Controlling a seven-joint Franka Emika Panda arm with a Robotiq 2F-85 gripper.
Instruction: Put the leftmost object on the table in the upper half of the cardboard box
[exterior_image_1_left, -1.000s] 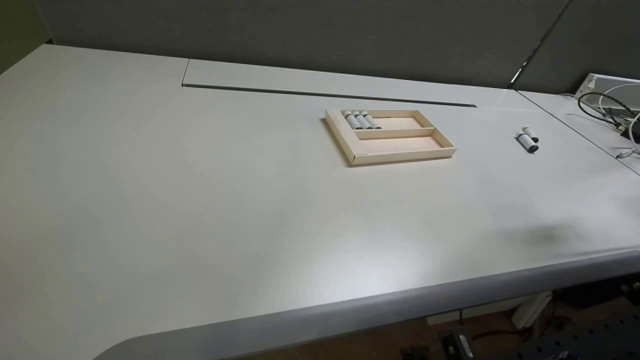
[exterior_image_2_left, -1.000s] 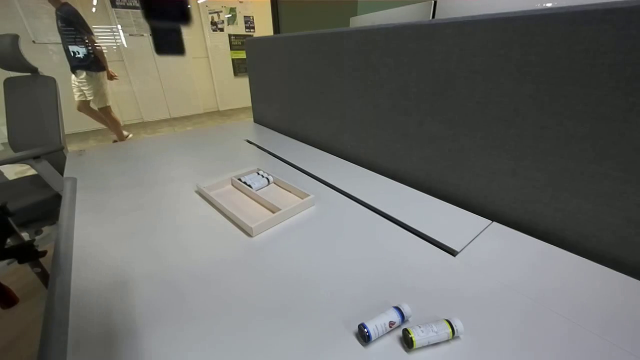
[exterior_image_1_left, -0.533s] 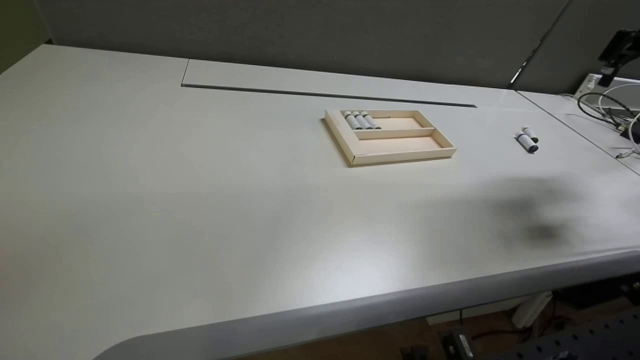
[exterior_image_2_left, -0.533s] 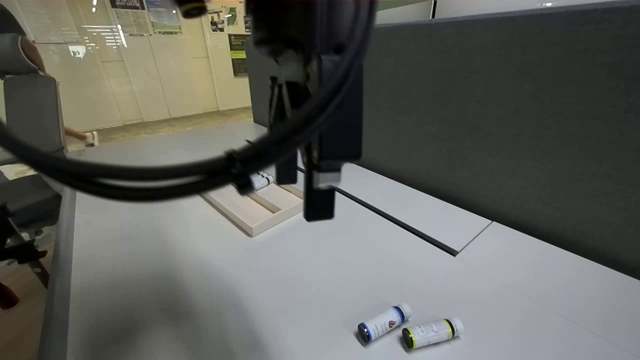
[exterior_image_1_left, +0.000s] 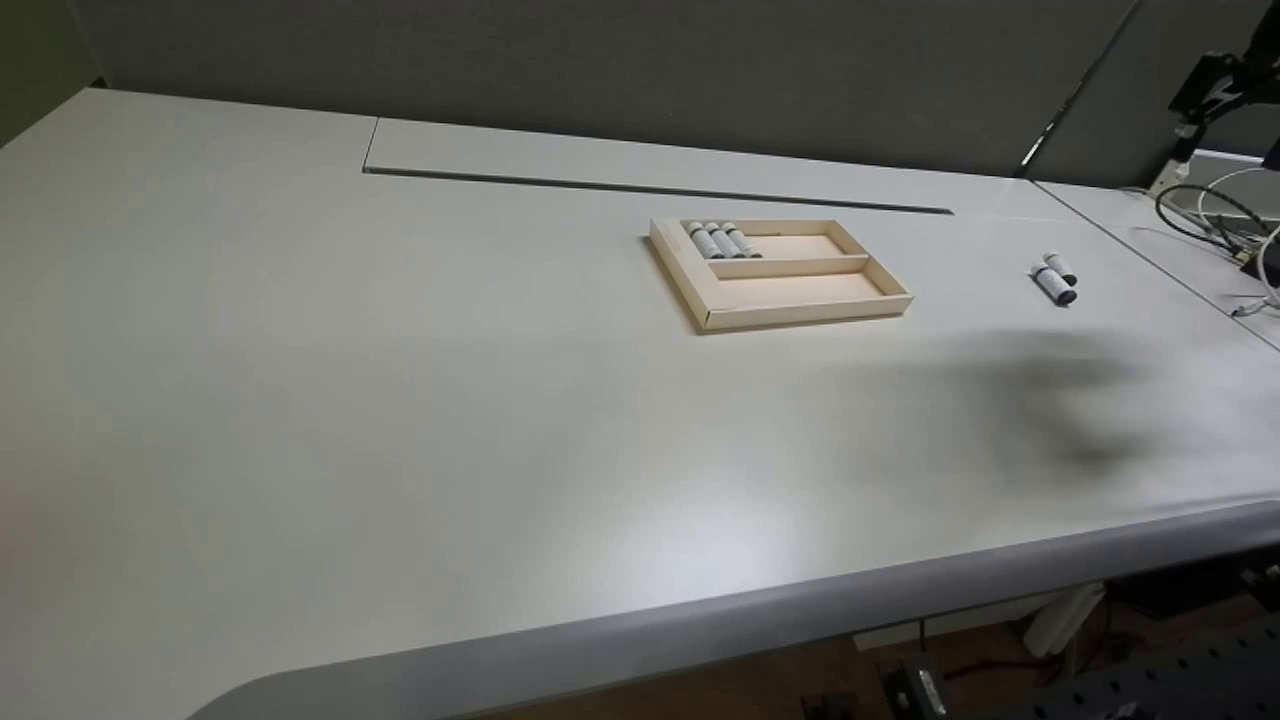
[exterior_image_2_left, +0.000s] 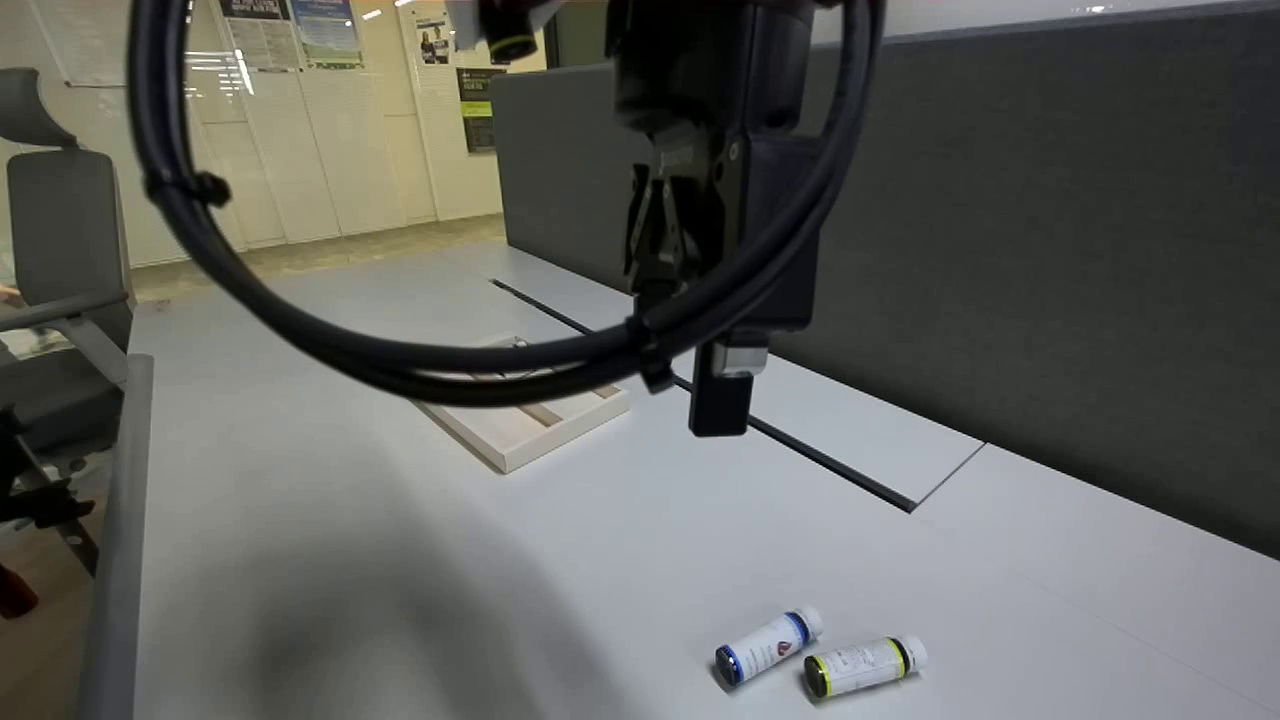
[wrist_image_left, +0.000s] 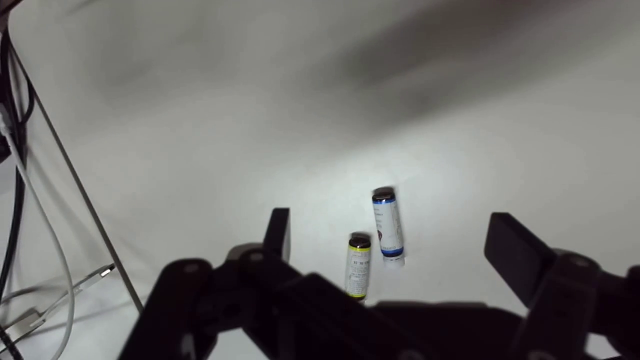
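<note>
The shallow tan cardboard box (exterior_image_1_left: 810, 318) has two compartments split by a divider. Three white-labelled vials (exterior_image_1_left: 724, 241) lie side by side in one compartment, the upper one in that exterior view. In an exterior view the box (exterior_image_2_left: 565, 440) is partly hidden by the arm's cable. Two loose vials lie on the table apart from the box: a blue-banded vial (exterior_image_2_left: 768, 648) and a yellow-banded vial (exterior_image_2_left: 862, 668). My gripper (wrist_image_left: 395, 242) is open and empty, high above the table. In the wrist view the blue-banded vial (wrist_image_left: 388, 227) and yellow-banded vial (wrist_image_left: 358, 270) show between its spread fingers.
A grey partition (exterior_image_2_left: 900, 230) stands along the table's back edge. Cables (exterior_image_1_left: 1225, 215) and a white power strip lie at the side near the loose vials. A dark slot (exterior_image_1_left: 650, 187) runs behind the box. A chair (exterior_image_2_left: 65, 230) stands beyond the table edge.
The arm and gripper have come into both exterior views, and the gripper has moved rightward in one of them. Its shadow has spread on the table. The box and vials have not moved.
</note>
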